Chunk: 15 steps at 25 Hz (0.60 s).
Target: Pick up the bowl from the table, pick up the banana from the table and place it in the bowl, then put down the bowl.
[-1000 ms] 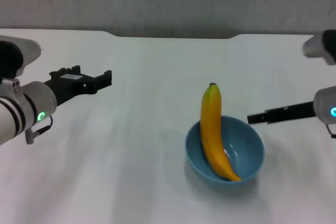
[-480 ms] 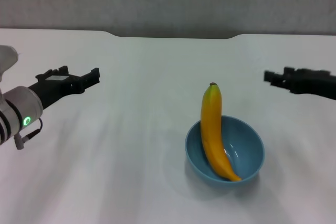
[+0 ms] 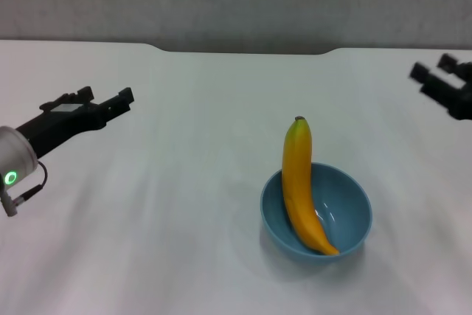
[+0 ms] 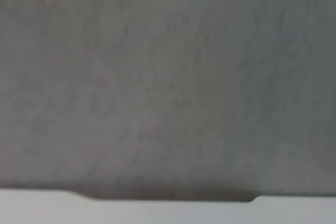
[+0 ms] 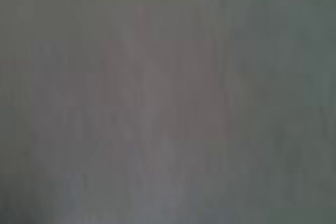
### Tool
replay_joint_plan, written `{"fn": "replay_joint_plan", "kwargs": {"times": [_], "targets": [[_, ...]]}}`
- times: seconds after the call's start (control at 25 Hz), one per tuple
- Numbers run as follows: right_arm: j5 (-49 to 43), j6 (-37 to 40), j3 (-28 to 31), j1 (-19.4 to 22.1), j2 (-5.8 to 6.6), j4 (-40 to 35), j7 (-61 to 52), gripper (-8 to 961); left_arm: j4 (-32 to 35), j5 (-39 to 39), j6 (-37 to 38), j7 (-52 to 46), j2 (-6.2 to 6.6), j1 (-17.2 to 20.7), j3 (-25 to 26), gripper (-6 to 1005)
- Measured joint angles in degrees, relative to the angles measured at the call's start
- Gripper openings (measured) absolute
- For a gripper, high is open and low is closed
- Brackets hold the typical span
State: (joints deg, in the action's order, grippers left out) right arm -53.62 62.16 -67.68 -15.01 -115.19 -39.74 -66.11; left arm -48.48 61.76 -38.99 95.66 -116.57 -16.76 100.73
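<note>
The left gripper (image 3: pixel 107 99) hangs over the left side of the table (image 3: pixel 184 182). Its two thin black fingers (image 3: pixel 125 95) have a wide gap between them and hold nothing. Behind them come a boxy black block and a round white arm with a small green light.

The right gripper (image 3: pixel 435 66) is at the far right edge, over the back part of the table. Its dark fingers (image 3: pixel 420 72) are spread apart and hold nothing.

Both grippers are well apart from the bowl (image 3: pixel 346 215). The bowl is round, deep, shiny and light blue. It sits on the flat white table, near the front and a bit to the right. The banana (image 3: pixel 298 182) is smooth, curved and yellow. It lies in the bowl, and its dark stem end pokes out over the back rim.

The table has a dark, notched back edge (image 4: pixel 168 198) with a plain gray wall (image 4: pixel 168 77) behind it.
</note>
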Motion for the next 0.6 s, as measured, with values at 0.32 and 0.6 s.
{"fn": "replay_joint_plan", "kwargs": {"times": [0.32,0.6], "targets": [[27.14,24.06,2.71,-1.74,-0.22,23.81,18.07,666,6.02,-9.23,-8.15,11.2,-0.05,-0.73,1.02,889],[29.85,21.46,2.67,-5.69,-0.57,32.16,17.71,666,11.28,-13.34,-9.68,21.59,-0.62,-1.94,0.35,889]]}}
